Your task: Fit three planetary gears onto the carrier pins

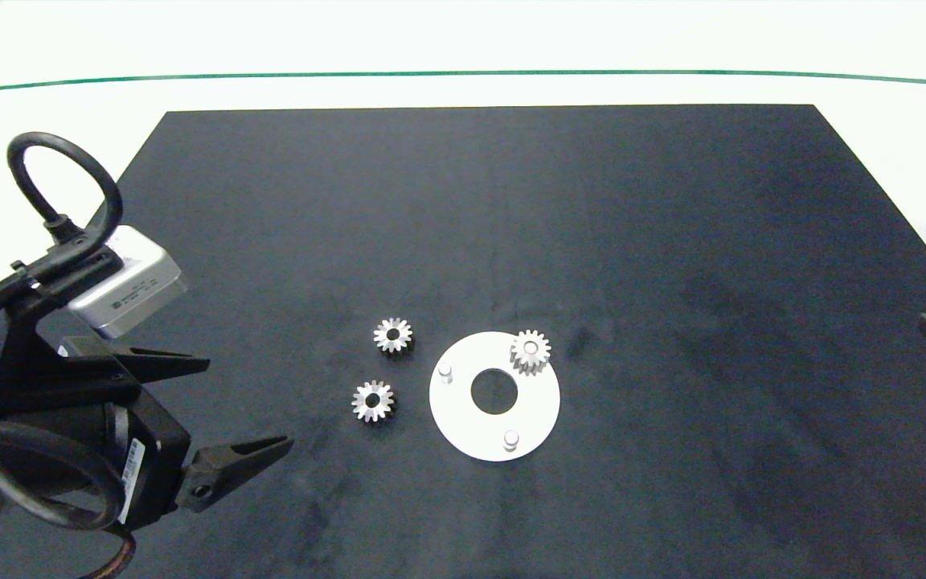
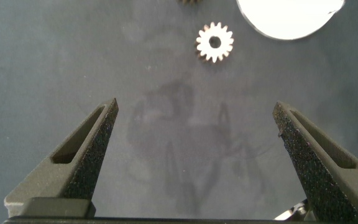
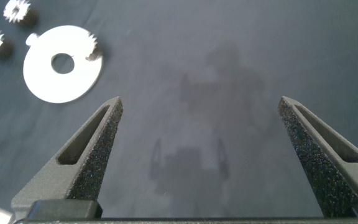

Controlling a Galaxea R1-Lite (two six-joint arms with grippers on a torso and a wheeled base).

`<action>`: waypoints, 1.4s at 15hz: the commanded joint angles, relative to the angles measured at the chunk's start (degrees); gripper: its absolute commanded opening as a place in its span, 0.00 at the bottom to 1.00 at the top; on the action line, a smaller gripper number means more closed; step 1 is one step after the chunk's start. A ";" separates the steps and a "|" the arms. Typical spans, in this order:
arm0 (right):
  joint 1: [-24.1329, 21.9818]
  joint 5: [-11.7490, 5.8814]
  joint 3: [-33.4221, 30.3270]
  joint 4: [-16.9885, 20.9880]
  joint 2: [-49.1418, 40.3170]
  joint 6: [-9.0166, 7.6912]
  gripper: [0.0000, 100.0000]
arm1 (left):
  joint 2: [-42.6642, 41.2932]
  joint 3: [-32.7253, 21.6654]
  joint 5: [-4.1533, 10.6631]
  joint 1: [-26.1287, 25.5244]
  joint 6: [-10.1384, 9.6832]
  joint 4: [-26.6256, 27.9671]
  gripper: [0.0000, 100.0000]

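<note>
left gripper (image 1: 242, 410): closest to us, spread wide over the dark mat (image 1: 632, 241), holding nothing
loose gears: we see two, (image 1: 372, 400) and (image 1: 392, 334), just left of the disc (image 1: 463, 418)
third gear (image 1: 530, 351): seated on the far pin
bare pins: (image 1: 444, 371) and (image 1: 510, 438)
right gripper (image 3: 201, 134): wide apart, well off to the right

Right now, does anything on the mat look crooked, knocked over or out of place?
Nothing stands out. One gear sits on a pin of the white disc; whether it is fully seated is hard to tell. The other two gears lie flat on the black mat beside the disc, and two pins stand bare.
</note>
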 commanded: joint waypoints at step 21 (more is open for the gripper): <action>-0.15 2.07 1.96 -0.13 -3.29 -0.37 1.00 | 21.75 -7.30 5.25 -9.74 8.26 -5.33 1.00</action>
